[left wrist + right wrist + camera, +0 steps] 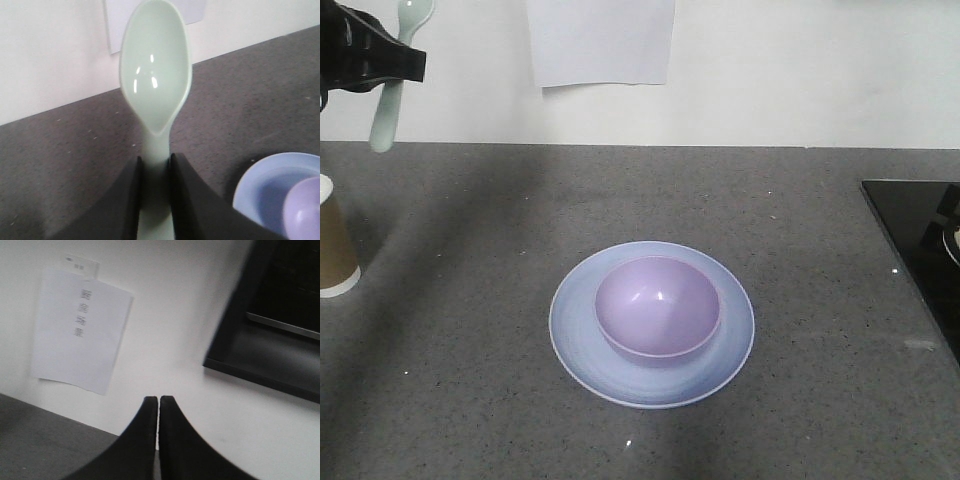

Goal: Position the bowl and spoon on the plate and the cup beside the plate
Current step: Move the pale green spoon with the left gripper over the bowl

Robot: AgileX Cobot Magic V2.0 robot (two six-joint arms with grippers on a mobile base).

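Right, my left gripper [156, 165] is clamped on the spoon [155, 75], pinching the handle with the scoop standing beyond my fingertips, high over the counter [820, 220]. Below me and off to my right sits the bowl [658, 305], already on the plate [578, 345]. The cup [332, 250] stands almost under me, well apart from the plate. My right gripper [158, 407] is pressed closed on nothing, facing the wall [165, 315]. Dangers now, I reckon: the smooth handle could swivel in my narrow pinch as I swing across. Coming down steep, the scoop may clip the bowl's rim and skid it. A low sweep could topple the cup.
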